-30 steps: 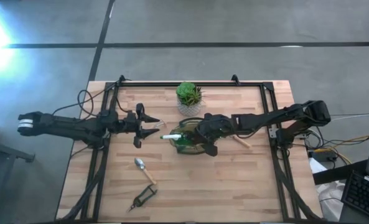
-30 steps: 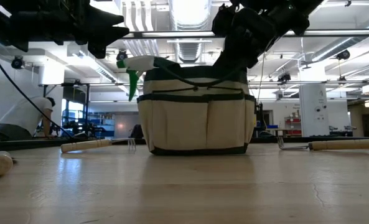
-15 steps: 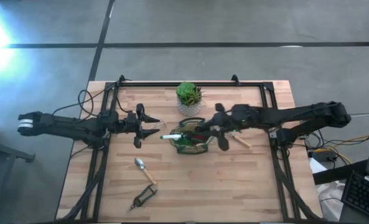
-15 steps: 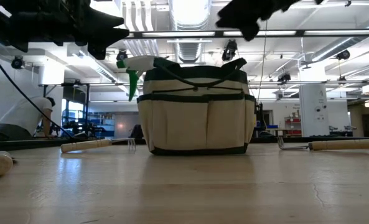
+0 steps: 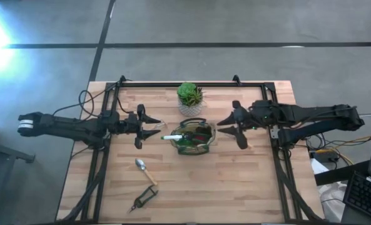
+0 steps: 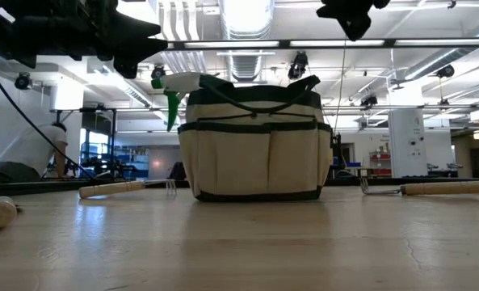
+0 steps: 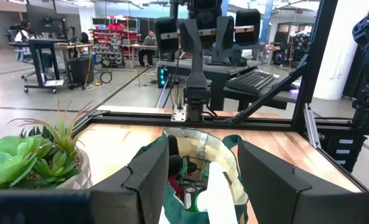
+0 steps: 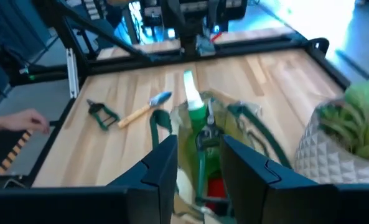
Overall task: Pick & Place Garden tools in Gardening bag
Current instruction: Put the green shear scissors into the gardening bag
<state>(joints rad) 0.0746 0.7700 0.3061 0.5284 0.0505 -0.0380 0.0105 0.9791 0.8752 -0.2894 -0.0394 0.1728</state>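
I'm seeing one bag (image 5: 193, 136), one trowel (image 5: 145, 170) and one pruner (image 5: 144, 199) lying out; left gripper (image 5: 155, 129) half open, right gripper (image 5: 230, 127) empty, fingers apart.

bag (image 5: 193, 137) top: unobstructed | plant (image 5: 189, 95) just behind | front table (image 5: 235, 181): trowel, pruner
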